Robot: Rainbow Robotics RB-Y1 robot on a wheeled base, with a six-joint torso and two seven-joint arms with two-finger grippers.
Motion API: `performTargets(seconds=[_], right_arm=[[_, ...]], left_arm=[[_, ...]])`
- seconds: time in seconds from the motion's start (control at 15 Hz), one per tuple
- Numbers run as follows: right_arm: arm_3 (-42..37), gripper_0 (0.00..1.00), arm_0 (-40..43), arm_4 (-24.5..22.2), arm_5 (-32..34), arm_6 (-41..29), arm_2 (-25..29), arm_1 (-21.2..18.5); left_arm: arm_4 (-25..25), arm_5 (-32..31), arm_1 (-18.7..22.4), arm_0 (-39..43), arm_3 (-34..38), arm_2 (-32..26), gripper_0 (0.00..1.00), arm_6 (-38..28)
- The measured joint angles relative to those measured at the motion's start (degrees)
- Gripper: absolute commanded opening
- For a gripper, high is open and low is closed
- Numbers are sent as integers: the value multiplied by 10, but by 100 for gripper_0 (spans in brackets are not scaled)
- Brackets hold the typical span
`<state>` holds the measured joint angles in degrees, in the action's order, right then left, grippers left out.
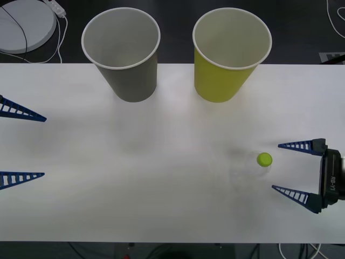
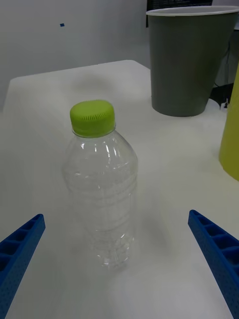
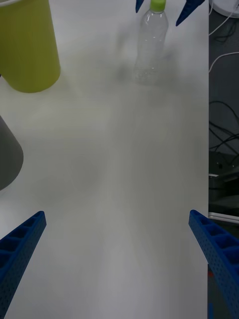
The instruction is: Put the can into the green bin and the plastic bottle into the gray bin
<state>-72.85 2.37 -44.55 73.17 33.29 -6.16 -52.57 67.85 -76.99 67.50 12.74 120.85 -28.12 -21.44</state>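
My right gripper (image 1: 276, 167) sits low at the table's (image 1: 161, 178) right side, fingers spread wide and holding nothing. Just ahead of its tips the plastic bottle (image 2: 102, 189) stands upright on the white surface, lime cap on, touching neither finger. My left gripper (image 1: 43, 145) waits at the table's left edge, fingers likewise spread apart, well away from the bottle. Farther back, at the table's far edge, the gray bin (image 1: 122, 51) stands left of the green bin (image 1: 230, 51); both are upright, near each other.
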Motion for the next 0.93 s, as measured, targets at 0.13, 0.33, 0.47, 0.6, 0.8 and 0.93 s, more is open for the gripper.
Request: performTargets(seconds=[0.13, 0.33, 0.47, 0.6, 0.8, 0.93], right_arm=[[0, 100, -9, 0, -2, 3, -11, 6], [0, 100, -22, 0, -7, 7, -31, 9], [0, 100, -29, -4, -11, 9, -39, 15], [0, 100, -37, -14, -14, 10, -40, 25], [0, 100, -48, -20, -21, 10, -53, 34], [0, 100, -54, -23, -26, 10, -62, 39]], left_arm=[[0, 0, 0, 0, 0, 0, 100, 0], [0, 0, 0, 0, 0, 0, 100, 0], [0, 0, 0, 0, 0, 0, 100, 0], [0, 0, 0, 0, 0, 0, 100, 0], [0, 0, 0, 0, 0, 0, 100, 0], [0, 0, 0, 0, 0, 0, 100, 0]])
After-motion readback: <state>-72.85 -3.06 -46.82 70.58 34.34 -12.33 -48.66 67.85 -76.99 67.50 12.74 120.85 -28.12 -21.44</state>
